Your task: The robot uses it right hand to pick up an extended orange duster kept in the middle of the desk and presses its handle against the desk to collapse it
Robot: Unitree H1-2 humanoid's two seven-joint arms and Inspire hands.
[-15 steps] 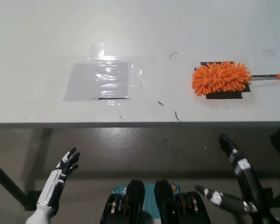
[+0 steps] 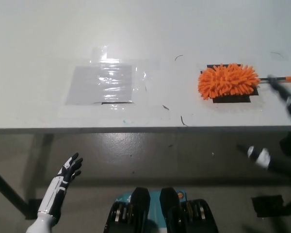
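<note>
We look steeply down on a pale grey tabletop [image 2: 48, 43] whose front edge runs across the middle of the view, with dark floor [image 2: 150, 155] below it.

The orange duster [image 2: 228, 80] lies toward the right of the tabletop. Its fluffy head rests on a patch of black tape [image 2: 233, 98], which shows at the head's upper and lower edges. The thin handle [image 2: 283, 78] runs from the head to the picture's right border, dark near the head and orange at the far end, lying flat on the surface.

Our black right hand [image 2: 286, 124] comes in at the right border. Its fingers [image 2: 280, 92] are spread wide apart and hold nothing: one long finger reaches up over the tabletop, with its tip just beside the handle near the head, while another, with a white patch, points left below the front edge, over the floor. The hand is blurred, so we cannot tell whether the upper fingertip touches the handle.

Our white left hand [image 2: 68, 172] rests at the lower left, below the tabletop edge and over the floor, fingers open and slightly splayed, holding nothing.

Left of centre a sheet of clear plastic film [image 2: 101, 83] lies taped flat on the tabletop, glossy and wrinkled. A few short dark marks [image 2: 183, 120] are scattered between the film and the duster.
</note>
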